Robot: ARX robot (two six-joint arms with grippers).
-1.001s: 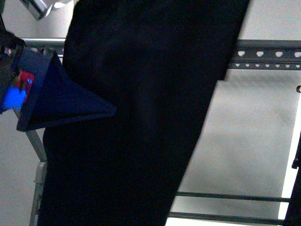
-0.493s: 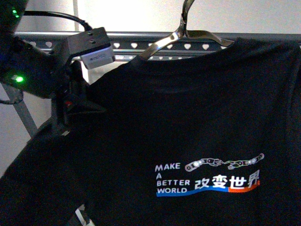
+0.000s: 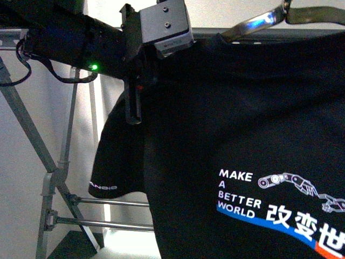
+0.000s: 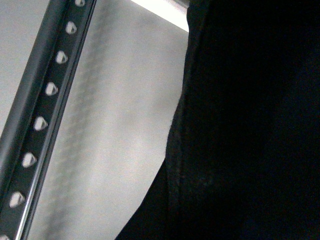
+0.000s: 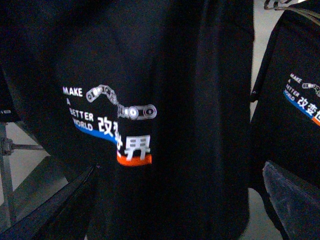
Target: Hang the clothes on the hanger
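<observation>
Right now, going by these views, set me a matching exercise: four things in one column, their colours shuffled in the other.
Things:
1. T-shirt
2. rail
3. stripe
4. left arm's light

Colours:
A. green
B. black
C. blue and orange
D. grey, with heart-shaped holes

Pairs: 1-B, 2-D, 3-C, 4-A

A shiny coat hanger (image 3: 253, 22) and a second printed black shirt (image 5: 292, 115) hang here.
</observation>
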